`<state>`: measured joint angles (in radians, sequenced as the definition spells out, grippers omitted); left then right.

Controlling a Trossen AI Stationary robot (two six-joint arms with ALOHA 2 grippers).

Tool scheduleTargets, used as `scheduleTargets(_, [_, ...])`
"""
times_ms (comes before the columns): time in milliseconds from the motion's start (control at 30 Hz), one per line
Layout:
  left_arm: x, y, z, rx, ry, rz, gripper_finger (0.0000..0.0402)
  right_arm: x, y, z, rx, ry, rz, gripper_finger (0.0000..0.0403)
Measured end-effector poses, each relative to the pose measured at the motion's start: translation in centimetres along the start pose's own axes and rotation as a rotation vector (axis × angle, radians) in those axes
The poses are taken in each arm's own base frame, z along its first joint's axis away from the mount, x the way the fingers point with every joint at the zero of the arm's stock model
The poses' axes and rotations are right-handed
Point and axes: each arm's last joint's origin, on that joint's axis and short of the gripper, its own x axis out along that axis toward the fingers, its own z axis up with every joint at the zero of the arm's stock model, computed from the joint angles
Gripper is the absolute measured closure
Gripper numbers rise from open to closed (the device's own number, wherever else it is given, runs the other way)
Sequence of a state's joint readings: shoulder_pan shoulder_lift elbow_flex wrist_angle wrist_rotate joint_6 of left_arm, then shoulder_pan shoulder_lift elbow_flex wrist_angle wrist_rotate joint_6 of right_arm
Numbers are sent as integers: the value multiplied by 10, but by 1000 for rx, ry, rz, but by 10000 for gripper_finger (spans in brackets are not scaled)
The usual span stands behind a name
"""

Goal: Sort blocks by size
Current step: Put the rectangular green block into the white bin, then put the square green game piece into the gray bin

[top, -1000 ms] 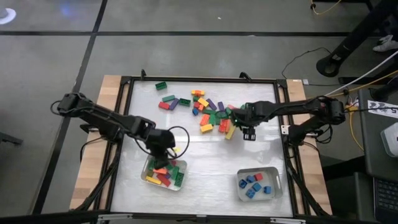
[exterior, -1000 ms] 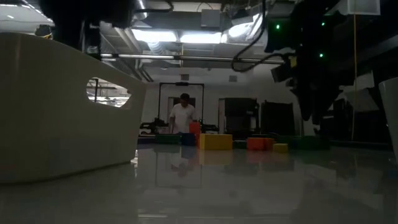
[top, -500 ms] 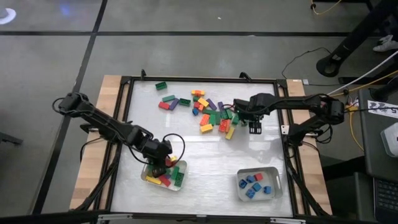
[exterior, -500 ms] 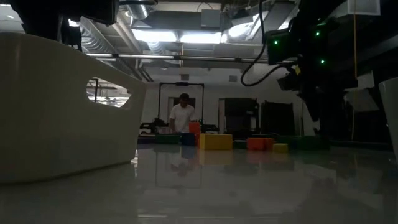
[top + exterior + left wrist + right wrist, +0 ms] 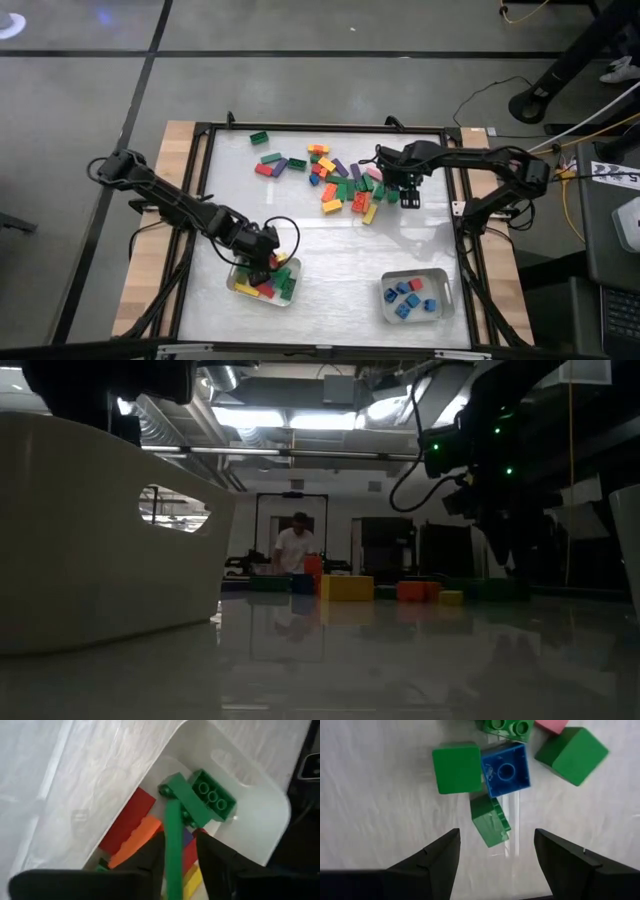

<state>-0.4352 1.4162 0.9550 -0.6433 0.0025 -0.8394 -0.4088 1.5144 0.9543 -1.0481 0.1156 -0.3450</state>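
high view: left claw (image 5: 262, 268) had come down a little over the left tray (image 5: 237, 287), still above the long blocks (image 5: 268, 287). The right claw (image 5: 408, 194) had slid farther back to the right edge of the loose pile (image 5: 340, 183) on the counter (image 5: 330, 250); the right tray (image 5: 440, 275) held small blue ones.
low view: dim, but a tray, the right claw and coloured blocks showed, with a person (image 5: 294, 546) far off in the room.
left wrist view: fingers just parting around a long green block (image 5: 174, 845), which leaned on another green one (image 5: 212, 800). Looked like a drop-off mid-release.
right wrist view: claw apart, empty, over a small green block (image 5: 490, 820) touching a blue one (image 5: 506, 769). Probably the next pick.
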Motion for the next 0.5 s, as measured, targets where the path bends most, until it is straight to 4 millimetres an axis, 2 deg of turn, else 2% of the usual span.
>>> scheduleTargets(233, [12,-4,-5,15,45,8,236,15,0,6,-10,62,24,150])
scheduleTargets(400, [12,-8,-9,-45,52,2,231,24,0,10,-16,101,30,151])
scheduleTargets(500, [12,-12,-12,-49,51,-9,237,29,0,12,-18,118,36,165])
